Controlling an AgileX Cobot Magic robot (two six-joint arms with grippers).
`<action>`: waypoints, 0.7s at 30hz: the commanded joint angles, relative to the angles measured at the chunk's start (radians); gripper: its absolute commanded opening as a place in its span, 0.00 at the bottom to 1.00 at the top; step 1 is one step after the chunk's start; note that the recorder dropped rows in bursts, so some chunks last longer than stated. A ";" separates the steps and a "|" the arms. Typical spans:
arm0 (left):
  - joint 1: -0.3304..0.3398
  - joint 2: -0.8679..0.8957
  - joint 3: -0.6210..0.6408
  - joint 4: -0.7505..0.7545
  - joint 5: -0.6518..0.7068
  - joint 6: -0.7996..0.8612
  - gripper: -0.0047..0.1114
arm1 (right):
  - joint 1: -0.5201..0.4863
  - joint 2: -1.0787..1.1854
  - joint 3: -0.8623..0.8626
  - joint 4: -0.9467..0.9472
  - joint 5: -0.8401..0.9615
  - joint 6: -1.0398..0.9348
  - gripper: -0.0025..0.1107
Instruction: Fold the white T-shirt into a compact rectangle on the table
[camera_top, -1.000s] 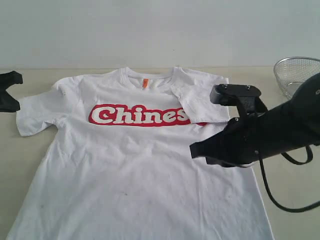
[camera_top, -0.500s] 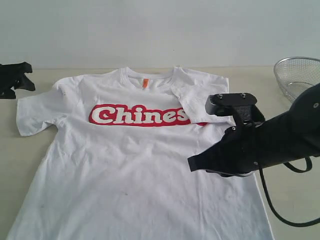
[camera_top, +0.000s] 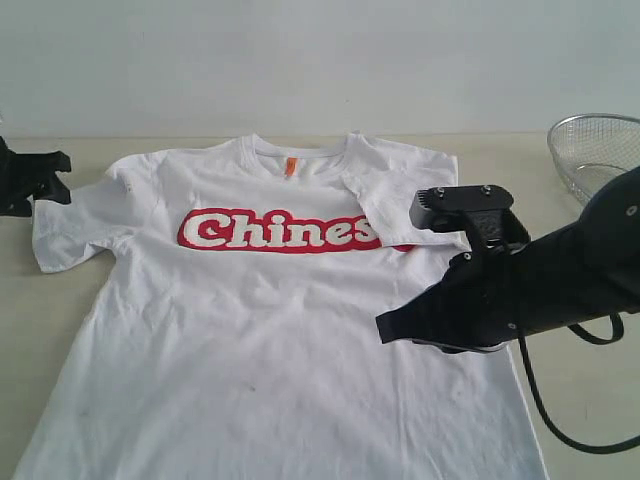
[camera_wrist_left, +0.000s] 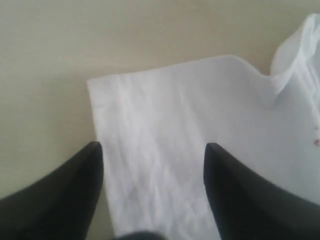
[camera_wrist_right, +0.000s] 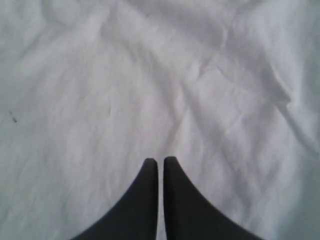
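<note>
Newly spread, left jaws hover empty over the white T-shirt (camera_wrist_left: 165, 125) sleeve (right jaws pressed together).

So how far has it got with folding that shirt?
Barely begun. Done: the sleeve on the exterior view's right is folded in over the lettering's end. In hand: the left jaws stand open over the other sleeve, lying flat; the right jaws are shut above the white T-shirt. Left: that sleeve, both sides, the hem.
</note>
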 joint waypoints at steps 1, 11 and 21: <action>0.005 0.003 -0.006 0.095 -0.016 -0.068 0.53 | 0.002 -0.009 0.004 0.002 -0.006 -0.009 0.02; 0.003 0.030 -0.006 0.060 0.001 -0.079 0.53 | 0.002 -0.009 0.004 0.002 0.010 -0.009 0.02; 0.002 0.098 -0.006 -0.006 0.035 -0.060 0.53 | 0.002 -0.009 0.004 0.004 0.010 -0.009 0.02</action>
